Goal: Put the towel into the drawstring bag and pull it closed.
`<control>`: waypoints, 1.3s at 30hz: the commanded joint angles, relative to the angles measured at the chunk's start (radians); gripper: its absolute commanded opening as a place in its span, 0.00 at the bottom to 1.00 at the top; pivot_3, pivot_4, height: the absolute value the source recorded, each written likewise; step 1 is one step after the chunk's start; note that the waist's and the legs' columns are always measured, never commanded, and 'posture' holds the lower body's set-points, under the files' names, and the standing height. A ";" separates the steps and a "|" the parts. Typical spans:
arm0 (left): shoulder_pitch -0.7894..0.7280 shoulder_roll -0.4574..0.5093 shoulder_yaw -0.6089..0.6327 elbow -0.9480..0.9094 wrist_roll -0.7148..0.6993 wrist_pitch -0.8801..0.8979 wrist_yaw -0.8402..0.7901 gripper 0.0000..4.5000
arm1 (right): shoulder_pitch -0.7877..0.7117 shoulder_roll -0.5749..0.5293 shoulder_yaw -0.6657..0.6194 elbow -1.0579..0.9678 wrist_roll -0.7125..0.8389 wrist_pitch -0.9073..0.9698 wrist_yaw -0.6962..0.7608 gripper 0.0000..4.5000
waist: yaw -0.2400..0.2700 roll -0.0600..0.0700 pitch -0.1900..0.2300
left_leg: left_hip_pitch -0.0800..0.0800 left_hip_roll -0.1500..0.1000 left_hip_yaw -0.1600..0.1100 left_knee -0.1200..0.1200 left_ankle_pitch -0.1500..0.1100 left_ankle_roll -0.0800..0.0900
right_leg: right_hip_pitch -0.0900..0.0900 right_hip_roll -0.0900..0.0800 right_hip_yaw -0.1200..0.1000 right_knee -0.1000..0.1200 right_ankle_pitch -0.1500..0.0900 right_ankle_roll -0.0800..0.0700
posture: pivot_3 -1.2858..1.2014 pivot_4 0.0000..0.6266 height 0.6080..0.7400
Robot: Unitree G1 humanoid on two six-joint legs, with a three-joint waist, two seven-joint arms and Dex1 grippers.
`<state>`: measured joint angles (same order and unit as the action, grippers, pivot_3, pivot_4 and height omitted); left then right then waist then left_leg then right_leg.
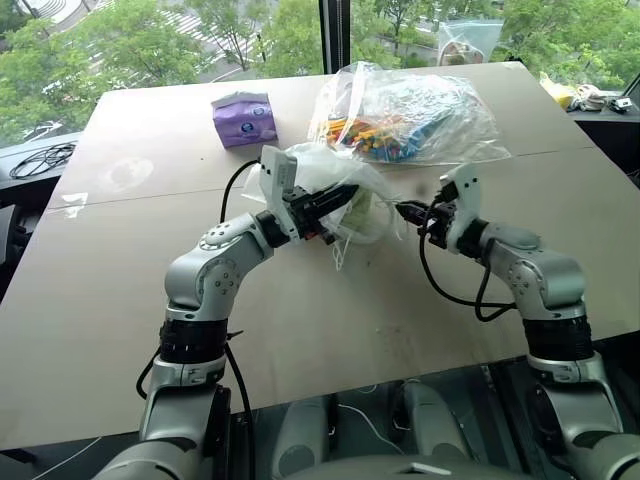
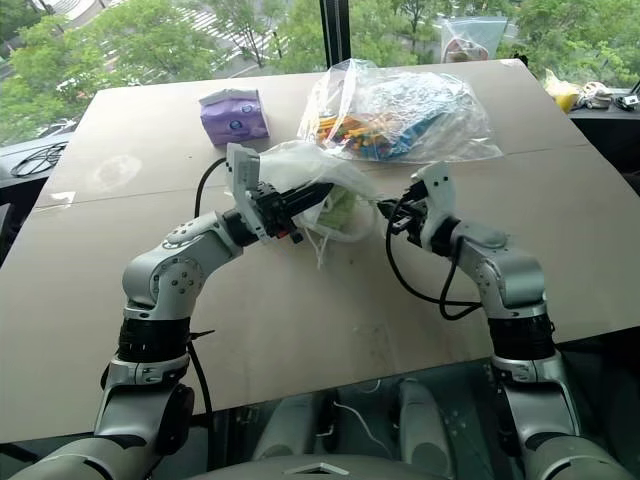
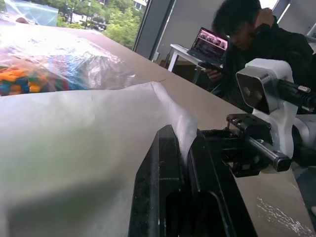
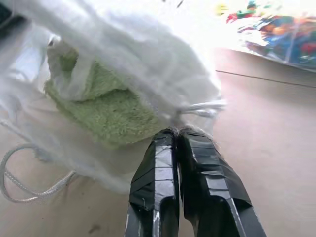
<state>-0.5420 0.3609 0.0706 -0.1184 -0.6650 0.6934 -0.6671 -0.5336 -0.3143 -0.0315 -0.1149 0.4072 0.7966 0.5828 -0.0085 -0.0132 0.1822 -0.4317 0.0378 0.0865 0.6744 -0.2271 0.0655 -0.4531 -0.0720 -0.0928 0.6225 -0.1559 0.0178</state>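
In the middle of the desk [image 1: 120, 300], our left gripper [image 1: 345, 197] pinches the drawstring bag [image 1: 320, 170]. Close up, the towel [image 4: 103, 111] sits inside; our right gripper [image 4: 178, 132] pinches the cord [image 4: 205, 106]. Next we pull apart.

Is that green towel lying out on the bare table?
No, the towel sits inside the white bag, seen through its thin fabric and open mouth in the right wrist view.

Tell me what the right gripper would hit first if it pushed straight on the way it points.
Probably the drawstring bag: the right gripper, shut at the bag's gathered edge, points into its fabric, with the towel just behind.
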 commanded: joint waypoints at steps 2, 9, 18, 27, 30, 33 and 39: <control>-0.009 0.006 0.014 -0.025 -0.001 -0.020 -0.005 0.00 | 0.028 -0.018 -0.077 -0.108 0.135 0.064 0.041 0.03 | -0.004 0.000 0.000 | 0.000 0.000 0.000 0.000 0.000 0.000 | 0.000 0.000 0.000 0.000 0.000 0.000 | 0.52 0.24 1.00; -0.034 -0.005 0.047 0.004 -0.061 0.052 0.016 0.00 | -0.032 0.084 -0.380 -0.089 0.510 0.146 -0.092 0.03 | -0.003 0.000 0.000 | 0.000 0.000 0.000 0.000 0.000 0.000 | 0.000 0.000 0.000 0.001 0.001 0.001 | 0.52 0.24 1.00; -0.123 -0.047 -0.026 0.131 0.104 -0.123 0.031 0.00 | -0.169 0.162 -0.572 0.032 0.753 0.039 -0.416 0.03 | 0.003 0.000 0.000 | 0.000 0.000 0.000 0.001 0.000 0.000 | 0.000 0.000 0.000 0.001 0.001 0.002 | 0.52 0.24 1.00; -0.128 -0.069 -0.058 0.202 0.234 -0.259 0.053 0.54 | -0.162 0.174 -0.574 0.038 0.868 -0.026 -0.542 0.00 | -0.003 0.000 0.000 | 0.000 0.000 0.001 0.000 0.000 0.000 | 0.000 0.001 0.002 0.001 0.001 0.002 | 0.52 0.24 1.00; -0.094 -0.045 -0.046 0.134 0.200 -0.230 0.014 0.54 | -0.140 0.165 -0.538 0.021 0.862 -0.025 -0.549 0.00 | -0.004 0.000 0.000 | 0.000 0.000 0.001 0.000 0.000 0.000 | 0.000 0.001 0.002 0.001 0.001 0.002 | 0.52 0.24 1.00; -0.041 0.028 -0.031 0.061 0.171 -0.184 -0.042 0.54 | -0.125 0.165 -0.514 0.006 0.863 -0.035 -0.556 0.00 | -0.010 0.000 0.000 | 0.000 0.001 0.002 -0.001 0.000 0.000 | -0.001 0.001 0.003 0.001 0.001 0.002 | 0.52 0.24 1.00; 0.003 0.175 0.013 0.023 0.119 -0.134 -0.150 0.54 | -0.095 0.167 -0.485 0.002 0.863 -0.056 -0.565 0.00 | -0.004 0.001 0.000 | 0.000 0.001 0.002 -0.002 0.000 0.000 | -0.002 0.001 0.002 0.002 0.001 0.001 | 0.52 0.24 1.00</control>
<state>-0.5223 0.5217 0.0404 -0.0613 -0.5168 0.5625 -0.7981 -0.6245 -0.1389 -0.5244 -0.0655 1.2516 0.7600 0.0147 -0.0121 -0.0125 0.1823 -0.4315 0.0388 0.0879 0.6722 -0.2271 0.0658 -0.4554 -0.0709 -0.0905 0.6242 -0.1556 0.0182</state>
